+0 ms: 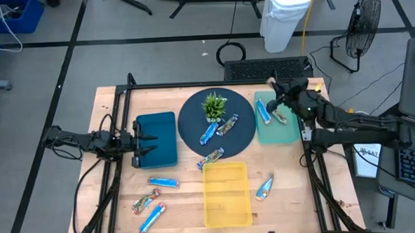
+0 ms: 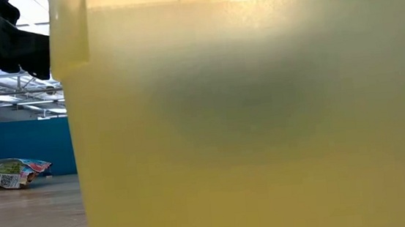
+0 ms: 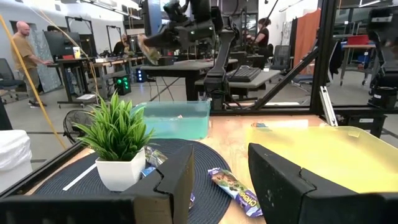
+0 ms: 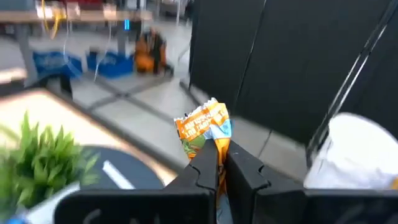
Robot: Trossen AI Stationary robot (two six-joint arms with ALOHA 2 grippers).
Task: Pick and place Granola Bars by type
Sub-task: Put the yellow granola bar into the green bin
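My right gripper [image 4: 219, 163] is shut on an orange-wrapped granola bar [image 4: 204, 129] and hovers above the teal tray [image 1: 276, 122], where a blue bar [image 1: 263, 111] lies flat. My left gripper [image 1: 148, 144] is open and empty over the dark blue tray [image 1: 159, 129]. On the dark round mat [image 1: 193, 117], two bars [image 1: 208, 132] [image 1: 227, 125] lie flat beside a small plant [image 1: 214, 106], and a third bar [image 1: 211, 157] lies on its near edge. More bars [image 1: 163, 181] [image 1: 146, 201] [image 1: 152, 217] [image 1: 265, 189] lie on the table. My right gripper pinches the orange bar by one end [image 4: 214, 152] between its two fingers. The rest of the wrapper sticks out past the fingertips. In the left wrist view the bar [image 3: 149, 51] hangs lifted clear, high above the teal tray [image 3: 174, 118].
A yellow tray [image 1: 227, 193] sits near the table's near edge and fills most of the low view [image 2: 262, 123]. A black frame [image 1: 122, 92] borders the table. Beyond the table are a keyboard, a fan, a white bin and people at desks.
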